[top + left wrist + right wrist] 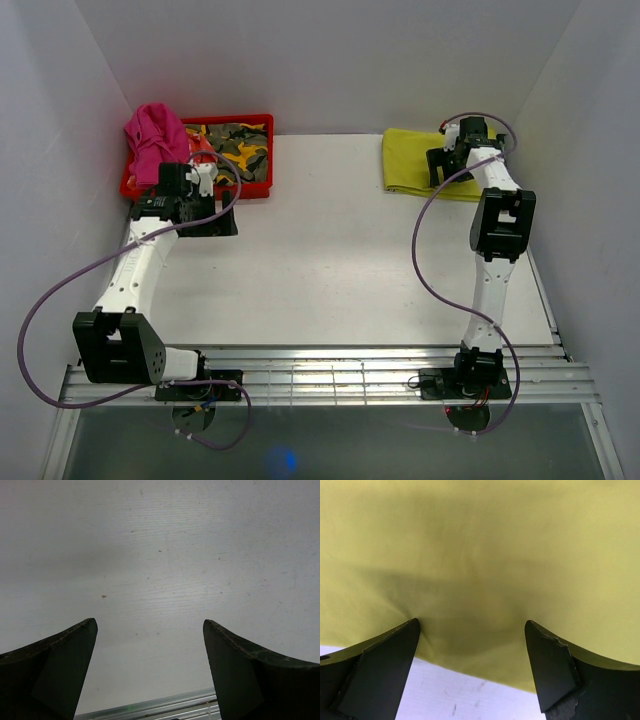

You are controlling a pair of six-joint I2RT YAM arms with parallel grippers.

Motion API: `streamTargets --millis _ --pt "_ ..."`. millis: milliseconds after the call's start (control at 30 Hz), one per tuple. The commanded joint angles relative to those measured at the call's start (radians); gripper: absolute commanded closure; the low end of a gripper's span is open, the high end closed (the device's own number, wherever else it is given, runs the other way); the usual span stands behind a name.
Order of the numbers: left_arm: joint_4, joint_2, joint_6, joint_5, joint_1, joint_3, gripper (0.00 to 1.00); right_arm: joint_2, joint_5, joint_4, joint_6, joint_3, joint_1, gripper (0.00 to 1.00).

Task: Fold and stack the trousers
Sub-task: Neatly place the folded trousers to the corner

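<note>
The trousers (410,160) lie folded into a small yellow-green rectangle at the far right of the table. My right gripper (440,168) is over their right part; in the right wrist view the open fingers (390,655) press down on the yellow-green cloth (480,555) near its edge, with nothing between them but the flat cloth. My left gripper (210,222) is open and empty above the bare white table (160,555), next to the red bin.
A red bin (255,190) at the far left holds a camouflage garment (240,145), and a pink garment (152,135) hangs over its left rim. White walls close the left, back and right sides. A metal rail (330,375) runs along the near edge.
</note>
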Motion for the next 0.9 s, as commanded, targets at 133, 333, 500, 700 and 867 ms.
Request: streamTargets --millis 133,333,500,700,867 --pt "0.023 -0.015 0.002 0.081 0.032 0.122 0.02 -0.347 0.063 0.087 -0.106 -0.115 -0.008 0.1" --pt "0.01 0.044 0.008 0.174 0.068 0.216 0.02 -0.599 -0.042 0.019 -0.147 -0.151 -0.008 0.1" --pt "0.01 0.079 0.082 0.269 0.069 0.228 0.02 -0.812 -0.08 -0.057 -0.218 -0.376 -0.008 0.1" --pt "0.122 0.045 0.1 0.266 0.071 0.075 0.02 -1.194 -0.125 -0.041 -0.271 -0.89 -0.007 0.1" --pt "0.158 -0.033 0.14 0.317 0.072 -0.094 0.02 -1.475 -0.223 -0.084 -0.281 -1.135 -0.007 0.1"
